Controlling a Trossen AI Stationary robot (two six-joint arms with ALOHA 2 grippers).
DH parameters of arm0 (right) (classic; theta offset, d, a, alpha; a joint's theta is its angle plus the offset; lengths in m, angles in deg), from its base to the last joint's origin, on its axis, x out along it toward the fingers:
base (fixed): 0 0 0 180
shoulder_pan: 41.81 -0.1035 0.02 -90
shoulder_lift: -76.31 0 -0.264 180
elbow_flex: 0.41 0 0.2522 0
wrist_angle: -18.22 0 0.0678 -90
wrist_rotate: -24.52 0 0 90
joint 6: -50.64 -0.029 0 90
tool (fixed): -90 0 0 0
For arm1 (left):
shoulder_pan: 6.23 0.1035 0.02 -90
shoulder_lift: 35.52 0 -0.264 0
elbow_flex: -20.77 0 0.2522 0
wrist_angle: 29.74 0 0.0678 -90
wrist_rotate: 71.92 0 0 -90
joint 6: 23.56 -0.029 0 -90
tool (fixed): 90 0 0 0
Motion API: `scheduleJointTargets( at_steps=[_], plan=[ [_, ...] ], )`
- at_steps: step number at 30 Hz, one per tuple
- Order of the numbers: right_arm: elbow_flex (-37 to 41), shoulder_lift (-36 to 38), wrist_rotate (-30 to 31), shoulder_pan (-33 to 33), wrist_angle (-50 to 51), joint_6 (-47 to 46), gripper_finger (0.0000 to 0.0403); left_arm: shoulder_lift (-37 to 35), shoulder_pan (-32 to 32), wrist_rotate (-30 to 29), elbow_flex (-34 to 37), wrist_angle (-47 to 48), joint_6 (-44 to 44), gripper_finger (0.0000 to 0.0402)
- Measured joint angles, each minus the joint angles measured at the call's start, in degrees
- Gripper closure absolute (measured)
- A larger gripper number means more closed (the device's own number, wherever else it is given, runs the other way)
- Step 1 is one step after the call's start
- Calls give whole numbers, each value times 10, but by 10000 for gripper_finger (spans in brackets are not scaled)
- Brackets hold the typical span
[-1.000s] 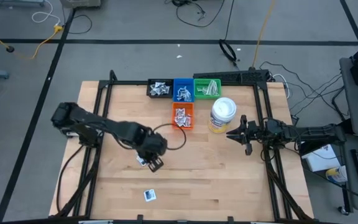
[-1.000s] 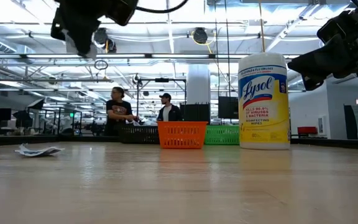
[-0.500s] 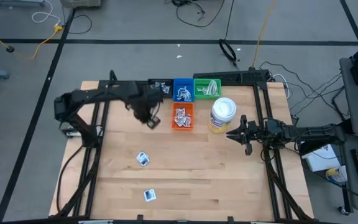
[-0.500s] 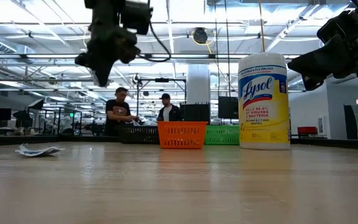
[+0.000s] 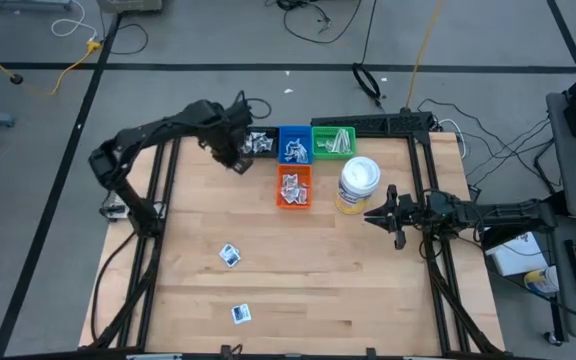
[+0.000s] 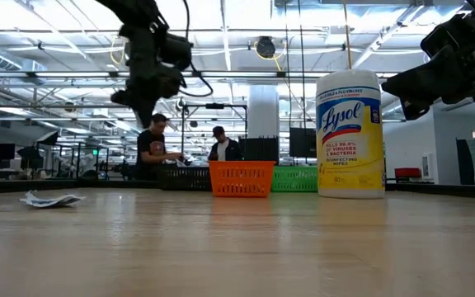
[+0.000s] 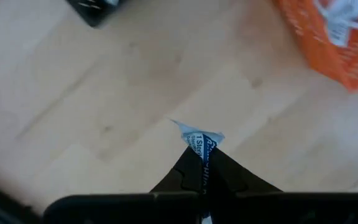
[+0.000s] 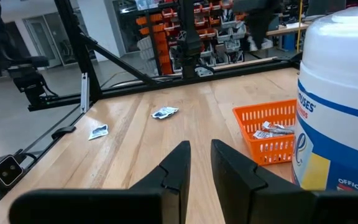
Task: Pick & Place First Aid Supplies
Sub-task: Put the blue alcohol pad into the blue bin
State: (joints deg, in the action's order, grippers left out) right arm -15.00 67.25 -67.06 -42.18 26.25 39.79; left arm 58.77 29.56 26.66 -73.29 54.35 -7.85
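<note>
A good share of the sorting looks done: in the high view four small bins sit in the upper middle of the frame, and packets are seen in the black bin [image 5: 259,143], the blue bin [image 5: 294,146], the green bin [image 5: 333,141] and the orange bin [image 5: 294,186] just below the blue one. Two supplies are left on the bare table [image 5: 368,290]: one white packet [image 5: 229,256] left of centre and a second packet [image 5: 240,314] near the lower edge, well apart from the bins.

A third item is in transit. The left gripper [image 5: 238,160] is held above the table at the upper left of centre, just beside the black bin, and its fingers are pinched fully together on a small white packet with blue print [image 7: 201,145], which sticks out past the fingertips in the left wrist view. A release into one of the bins is judged to be the step in hand; which bin is meant cannot be told.

The right gripper [image 5: 374,214] waits at the right of centre, next to the wipes canister [image 5: 358,184], its fingers a narrow gap apart with nothing between them
</note>
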Motion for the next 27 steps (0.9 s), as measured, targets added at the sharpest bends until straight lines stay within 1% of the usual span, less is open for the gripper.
scheduleJointTargets(
  at_steps=[4,10,17,20,23,27],
  plan=[
    [0,0,0,0,0,0,344,61,18,1,-60,7,-15,400],
    [0,0,0,0,0,0,344,168,24,6,-196,37,-48,400],
    [0,0,0,0,0,0,344,274,24,19,-366,4,-54,401],
    [0,0,0,0,0,0,344,307,26,40,-427,-22,-50,401],
    [0,0,0,0,0,0,344,342,28,59,-471,-28,-45,401],
    [0,0,0,0,0,0,344,379,29,69,-492,-39,-44,401]
  ],
)
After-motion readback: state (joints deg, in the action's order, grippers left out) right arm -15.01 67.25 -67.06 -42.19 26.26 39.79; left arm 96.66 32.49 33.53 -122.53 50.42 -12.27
